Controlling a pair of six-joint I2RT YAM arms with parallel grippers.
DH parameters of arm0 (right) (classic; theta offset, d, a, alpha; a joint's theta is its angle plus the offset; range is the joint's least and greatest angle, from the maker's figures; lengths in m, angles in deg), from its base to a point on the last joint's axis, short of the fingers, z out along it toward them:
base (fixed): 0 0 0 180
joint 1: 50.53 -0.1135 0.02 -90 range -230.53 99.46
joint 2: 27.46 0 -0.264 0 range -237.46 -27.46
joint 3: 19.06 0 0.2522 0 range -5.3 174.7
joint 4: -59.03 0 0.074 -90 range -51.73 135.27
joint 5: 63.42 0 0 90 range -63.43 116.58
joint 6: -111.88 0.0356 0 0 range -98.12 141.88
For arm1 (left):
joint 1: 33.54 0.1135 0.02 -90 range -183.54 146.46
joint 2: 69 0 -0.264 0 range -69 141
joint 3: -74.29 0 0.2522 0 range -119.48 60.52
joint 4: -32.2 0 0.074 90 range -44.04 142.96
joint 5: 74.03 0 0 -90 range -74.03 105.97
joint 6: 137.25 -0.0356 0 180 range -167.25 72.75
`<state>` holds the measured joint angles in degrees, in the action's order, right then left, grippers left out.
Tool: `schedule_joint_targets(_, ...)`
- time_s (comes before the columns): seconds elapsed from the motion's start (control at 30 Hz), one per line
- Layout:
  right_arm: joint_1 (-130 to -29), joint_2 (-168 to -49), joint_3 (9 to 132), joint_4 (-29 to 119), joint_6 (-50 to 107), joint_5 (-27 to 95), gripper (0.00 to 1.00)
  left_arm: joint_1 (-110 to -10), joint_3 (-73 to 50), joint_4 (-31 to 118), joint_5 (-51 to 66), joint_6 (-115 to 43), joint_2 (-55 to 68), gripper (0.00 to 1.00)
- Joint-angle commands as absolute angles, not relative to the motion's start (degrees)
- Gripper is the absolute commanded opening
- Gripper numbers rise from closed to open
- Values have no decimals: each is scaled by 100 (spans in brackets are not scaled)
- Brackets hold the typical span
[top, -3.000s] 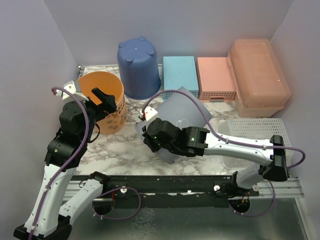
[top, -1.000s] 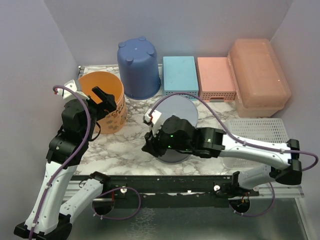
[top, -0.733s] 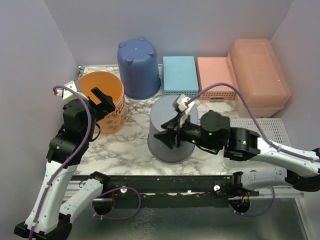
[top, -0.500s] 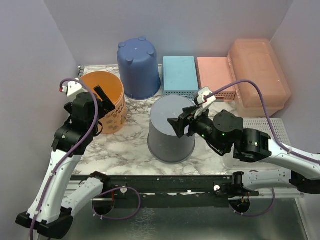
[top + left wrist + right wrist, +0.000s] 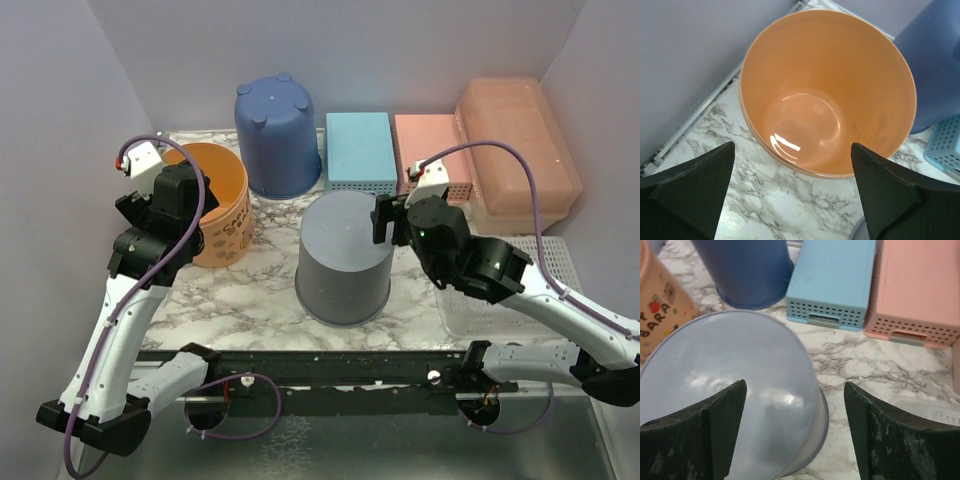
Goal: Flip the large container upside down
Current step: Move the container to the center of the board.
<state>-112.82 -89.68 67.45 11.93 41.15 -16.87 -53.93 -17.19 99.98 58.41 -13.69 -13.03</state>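
Observation:
A translucent peach-orange box stands at the back right corner, and neither gripper touches it. The large container, a grey bucket (image 5: 343, 260), stands upside down mid-table, its flat bottom up. My right gripper (image 5: 390, 220) hovers open at the bucket's upper right edge. In the right wrist view the grey bucket (image 5: 730, 390) lies below and left of the spread right gripper (image 5: 794, 390), with nothing held. My left gripper (image 5: 185, 195) hangs open over the upright orange bucket (image 5: 215, 185). The left wrist view looks into the orange bucket (image 5: 830, 90) past the wide left gripper (image 5: 792, 150).
An upturned dark blue bucket (image 5: 275, 135), a light blue basket (image 5: 360, 150) and a pink perforated basket (image 5: 432, 155) line the back wall. A white perforated basket (image 5: 510, 290) sits at the front right under the right arm. Walls close in the left, back and right sides.
The right gripper tipped the grey bucket upside down onto the table, let go and pulled back to the right, opening. The left arm moved sideways over the orange bucket.

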Motion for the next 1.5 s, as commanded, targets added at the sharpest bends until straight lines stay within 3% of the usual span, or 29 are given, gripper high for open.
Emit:
schedule_joint_targets(0.0, -10584, -8926, 6857, 876, 4719, -654, 83, -5272, -1815, 10336, 6493, -1512, -1101, 99)
schedule_joint_targets(0.2, -9725, -8889, 6642, 977, 5067, 827, 84, -4041, -1508, 9822, 5418, -1979, -1046, 99)
schedule_joint_targets(0.4, -9644, -8762, 6432, 1053, 5055, 1045, 84, -2714, -1204, 9499, 4474, -2263, -898, 99)
schedule_joint_targets(0.57, -9562, -8690, 6290, 1057, 5069, 1189, 84, -2269, -907, 9116, 3881, -2258, -814, 98)
schedule_joint_targets(1.0, -9010, -8619, 6153, 1170, 5018, 2013, 85, -1960, -617, 8481, 3460, -2311, -486, 79)
schedule_joint_targets(1.2, -8784, -8618, 5849, 1402, 5264, 2259, 85, -1859, -348, 8270, 3036, -2400, -424, 65)
schedule_joint_targets(1.47, -8719, -8549, 5483, 1789, 5769, 2934, 84, -1811, -271, 8412, 3642, -2526, -679, 26)
